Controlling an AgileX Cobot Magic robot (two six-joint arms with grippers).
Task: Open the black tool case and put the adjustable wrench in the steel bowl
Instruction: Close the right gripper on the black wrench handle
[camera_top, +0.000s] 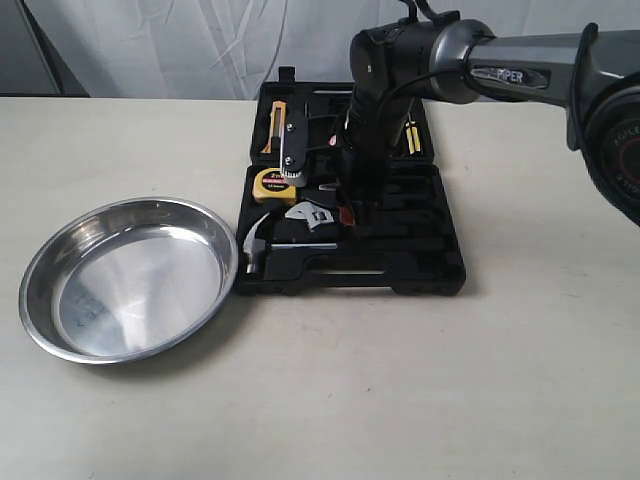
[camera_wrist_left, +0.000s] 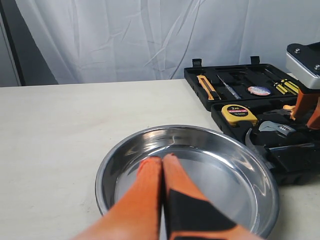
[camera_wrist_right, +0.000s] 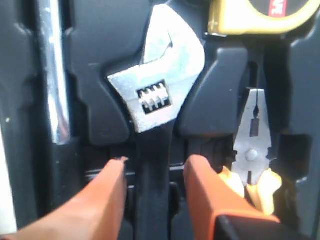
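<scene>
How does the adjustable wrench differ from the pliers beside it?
The adjustable wrench has a broad silver head with a ridged adjusting wheel; the pliers have a narrow, tapering head. The wrench handle is black; the pliers' handles are yellow-orange. The right gripper has its open jaws either side of the wrench handle, the pliers lying outside them. Both lie in recesses of the black tool case.
</scene>
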